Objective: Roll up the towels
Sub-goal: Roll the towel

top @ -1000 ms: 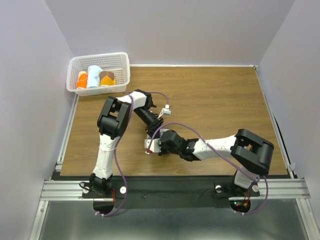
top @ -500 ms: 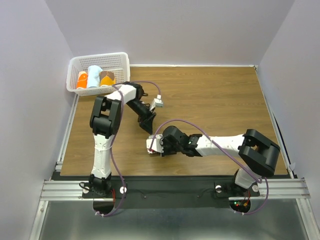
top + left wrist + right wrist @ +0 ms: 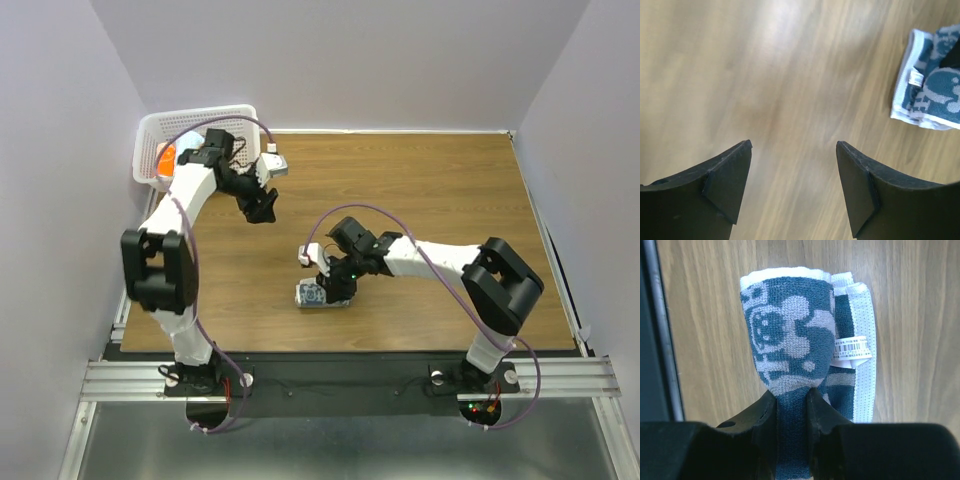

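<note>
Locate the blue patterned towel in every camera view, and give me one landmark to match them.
Top external: the towel lies below centre on the table, under the right gripper.
Left wrist: upper right corner, partly cut off.
Right wrist: centre, pinched by the right gripper.
Landmark: its white barcode label shows in both wrist views and is too small to see from above.

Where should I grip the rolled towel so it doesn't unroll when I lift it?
Grip the rolled towel across its middle, from above, one pad on each curved side. The outer white hem with the tag lies along one side, so squeezing there should pin it. The right gripper is shut on it nearer one end, probably less secure.
</note>
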